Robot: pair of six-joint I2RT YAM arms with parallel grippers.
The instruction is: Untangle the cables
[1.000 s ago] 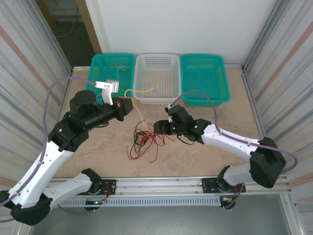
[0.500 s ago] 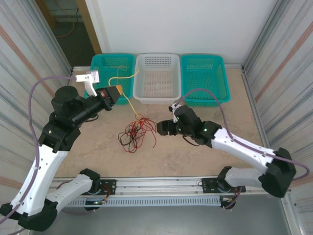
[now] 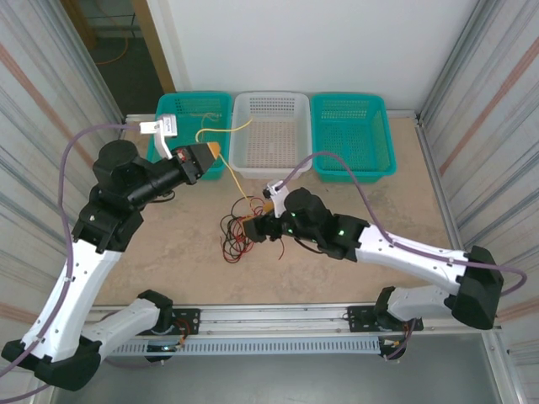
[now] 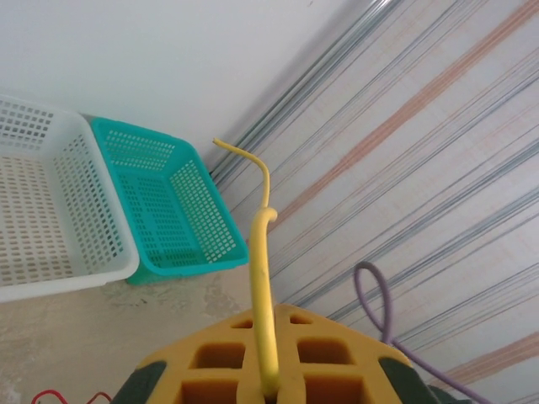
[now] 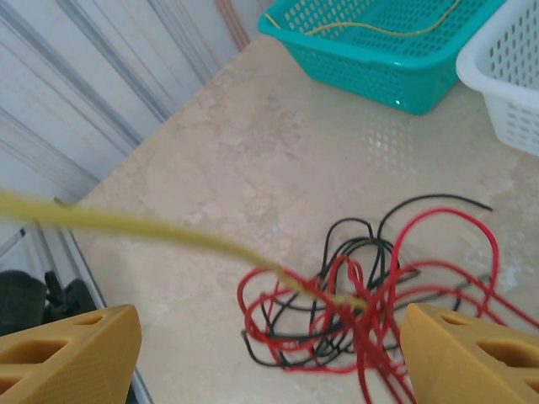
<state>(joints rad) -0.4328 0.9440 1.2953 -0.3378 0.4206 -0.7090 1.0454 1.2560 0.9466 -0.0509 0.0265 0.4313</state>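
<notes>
My left gripper (image 3: 210, 151) is shut on the yellow cable (image 3: 238, 185), raised in front of the left teal basket. In the left wrist view the cable (image 4: 260, 269) rises from between the yellow pads (image 4: 210, 379), its free end bent over. From the grip it runs down taut into a knot of red and black cables (image 3: 239, 232) on the table. My right gripper (image 3: 262, 227) hovers open at the knot's right edge. In the right wrist view the knot (image 5: 370, 311) lies between the spread fingers (image 5: 80, 353), with the yellow cable (image 5: 152, 225) crossing into it.
Three baskets line the back: a teal one (image 3: 171, 108) holding a thin yellow cable (image 5: 379, 29), a white one (image 3: 239, 164) and another teal one (image 3: 379, 164). Corrugated walls (image 3: 50, 109) flank the tan table (image 3: 168, 244). Lilac arm cables (image 3: 337, 160) loop above it.
The left gripper pulled the yellow cable up and back to the left, dragging the knot with it. The right gripper opened wider and moved left to the knot.
</notes>
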